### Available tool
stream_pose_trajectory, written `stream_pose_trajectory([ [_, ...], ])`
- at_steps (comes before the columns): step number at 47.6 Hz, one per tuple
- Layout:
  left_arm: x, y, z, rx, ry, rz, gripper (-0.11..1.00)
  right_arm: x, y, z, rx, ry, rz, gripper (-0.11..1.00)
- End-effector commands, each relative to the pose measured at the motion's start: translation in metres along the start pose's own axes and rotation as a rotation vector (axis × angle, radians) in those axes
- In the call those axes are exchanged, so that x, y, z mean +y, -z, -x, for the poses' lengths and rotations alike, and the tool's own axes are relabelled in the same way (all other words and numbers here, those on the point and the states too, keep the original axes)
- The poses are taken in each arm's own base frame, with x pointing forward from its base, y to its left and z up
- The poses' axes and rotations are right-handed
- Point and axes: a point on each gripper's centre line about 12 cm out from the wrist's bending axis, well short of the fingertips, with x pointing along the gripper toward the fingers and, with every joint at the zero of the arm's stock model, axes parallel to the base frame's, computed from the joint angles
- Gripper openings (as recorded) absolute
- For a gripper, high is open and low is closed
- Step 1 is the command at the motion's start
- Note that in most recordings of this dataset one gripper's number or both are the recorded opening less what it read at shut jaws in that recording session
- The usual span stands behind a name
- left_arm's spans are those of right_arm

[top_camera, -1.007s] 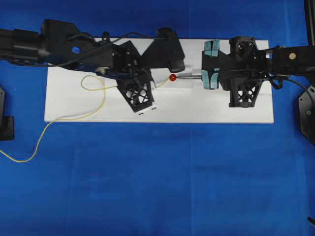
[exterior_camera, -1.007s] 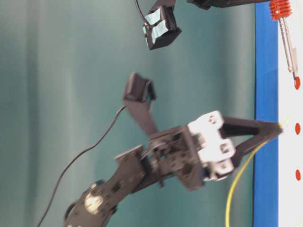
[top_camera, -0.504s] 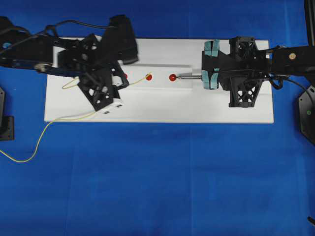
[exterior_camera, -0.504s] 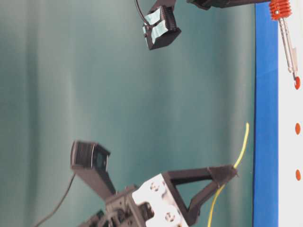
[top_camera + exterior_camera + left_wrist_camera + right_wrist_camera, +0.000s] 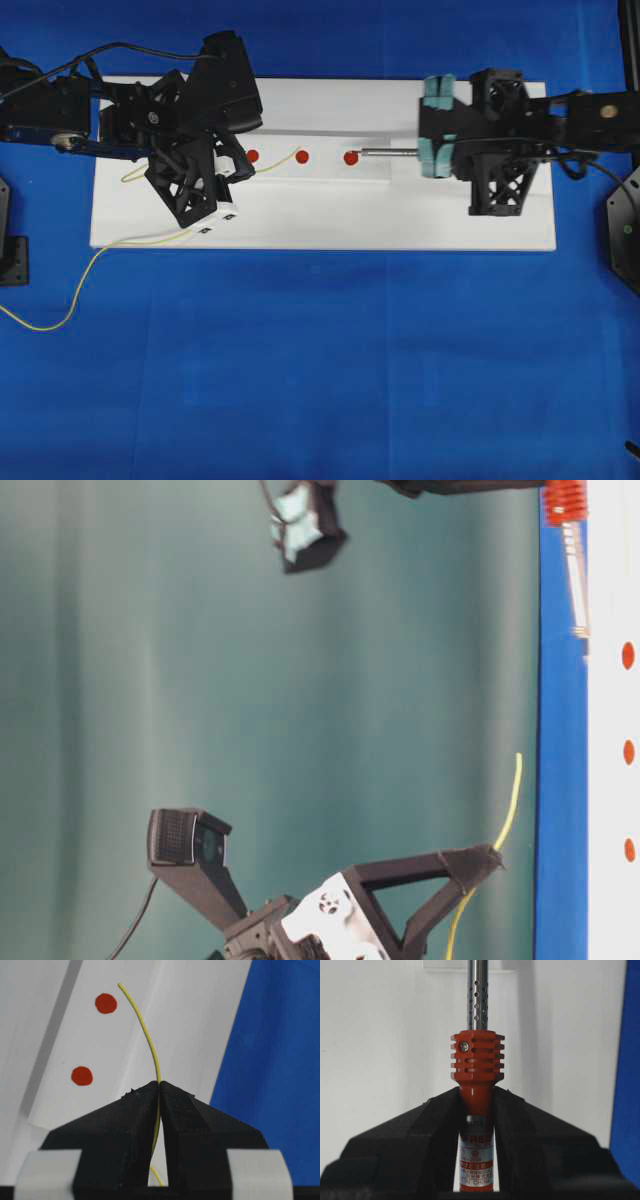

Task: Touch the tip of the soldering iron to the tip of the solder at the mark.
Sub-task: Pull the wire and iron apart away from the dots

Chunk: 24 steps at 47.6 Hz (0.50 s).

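While each pincer stays clamped, left on the solder, right on the soldering iron, both have drawn back.

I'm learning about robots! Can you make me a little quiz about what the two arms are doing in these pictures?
1. True or false: the left gripper pinches the solder.
2. How many red dots mark the white board?
3. The right gripper holds: A) a spoon, B) the soldering iron, C) nothing.

Key: 1 true. 2 three. 3 B.
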Motion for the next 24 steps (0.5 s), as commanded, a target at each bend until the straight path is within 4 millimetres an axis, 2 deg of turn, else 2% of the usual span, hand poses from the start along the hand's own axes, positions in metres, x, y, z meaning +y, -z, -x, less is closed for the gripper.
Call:
stream_pose_trajectory([
  [1,-0.002,-0.008,0.011,-0.046,0.011,-0.002,0.01,-0.002,-0.004,0.021,-0.078,0.007,0.001,0.07],
  [15,0.0,0.0,0.015,-0.06,0.015,0.004,0.01,-0.005,0.025,0.058,-0.195,0.014,-0.038,0.07],
  [24,0.0,0.004,0.018,-0.079,0.02,0.004,0.01,-0.004,0.038,0.062,-0.214,0.009,-0.084,0.07],
])
